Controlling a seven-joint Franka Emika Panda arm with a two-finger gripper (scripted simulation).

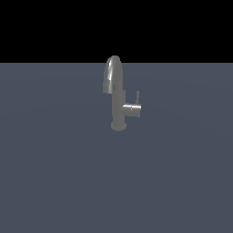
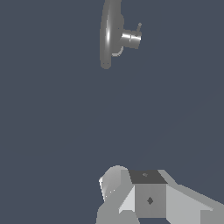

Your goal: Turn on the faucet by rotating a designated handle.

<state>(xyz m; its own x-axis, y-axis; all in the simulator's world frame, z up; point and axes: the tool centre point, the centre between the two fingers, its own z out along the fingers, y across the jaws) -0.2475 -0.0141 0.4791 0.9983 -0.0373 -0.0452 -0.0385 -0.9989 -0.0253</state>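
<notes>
The faucet (image 1: 118, 102) is a small grey metal tap standing upright on the flat grey floor, its arched spout curving toward the exterior view's left. A short horizontal stub (image 1: 133, 109) juts toward the exterior view's right. On the stub's end the handle (image 1: 138, 98), a thin rod, points straight up. In the wrist view the faucet (image 2: 109, 35) appears from above, some way off, with the handle (image 2: 139, 27) a thin sliver at the stub's end. No gripper fingers show in either view.
A blocky grey part of the arm (image 2: 148, 197) fills one edge of the wrist view, far from the faucet. The plain grey floor (image 1: 59, 173) spreads all around the tap, with black background beyond it.
</notes>
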